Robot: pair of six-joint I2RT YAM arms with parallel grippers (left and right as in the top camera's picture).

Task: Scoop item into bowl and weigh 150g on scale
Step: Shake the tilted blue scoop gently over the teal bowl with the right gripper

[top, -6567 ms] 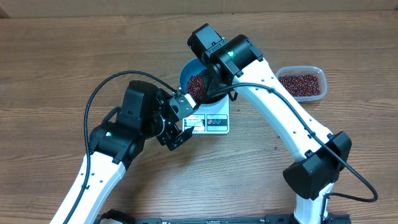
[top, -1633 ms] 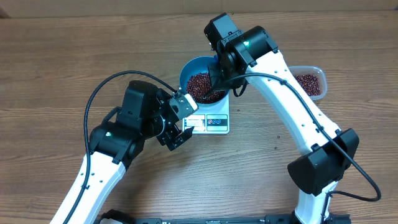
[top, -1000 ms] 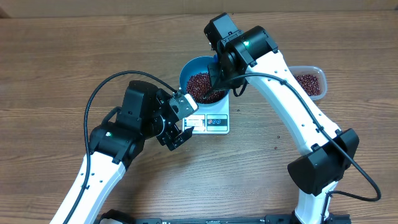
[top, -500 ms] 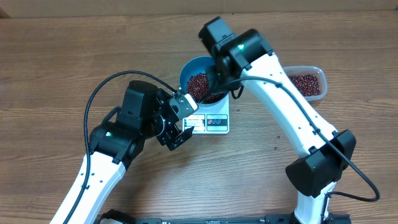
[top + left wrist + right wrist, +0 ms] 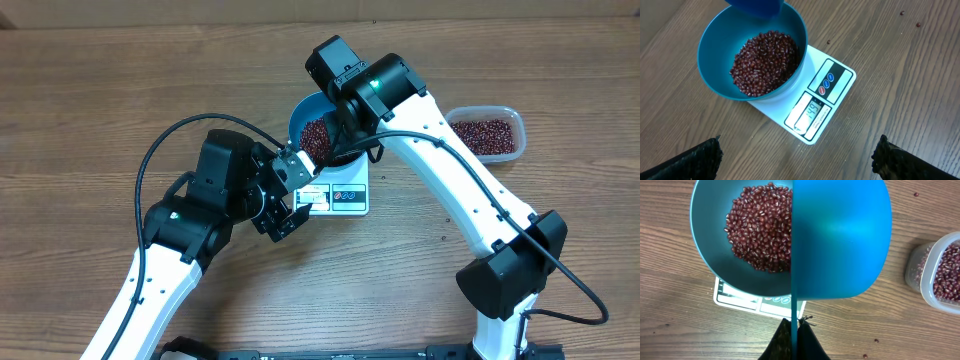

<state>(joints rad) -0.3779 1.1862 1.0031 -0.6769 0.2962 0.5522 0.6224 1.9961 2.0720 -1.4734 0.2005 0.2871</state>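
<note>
The blue bowl (image 5: 715, 55) stands on the white scale (image 5: 837, 95) and holds a heap of dark red-brown beans (image 5: 765, 62). The scale's display (image 5: 810, 111) shows what looks like 149. My right gripper (image 5: 795, 330) is shut on the thin handle of a blue scoop (image 5: 840, 240), which hangs over the bowl's right half and hides part of the bowl (image 5: 710, 235). From above, the right wrist covers most of the bowl (image 5: 300, 120). My left gripper (image 5: 799, 160) is open, well above bare wood just in front of the scale, holding nothing.
A clear plastic tub (image 5: 487, 133) of more beans sits to the right of the scale (image 5: 345, 198); its edge (image 5: 940, 272) shows in the right wrist view. Loose beans (image 5: 917, 23) lie scattered on the wooden table, some (image 5: 876, 341) near the right gripper.
The right arm has barely moved overall, and the scoop is still over the bowl. The left arm and the bowl have not moved.
</note>
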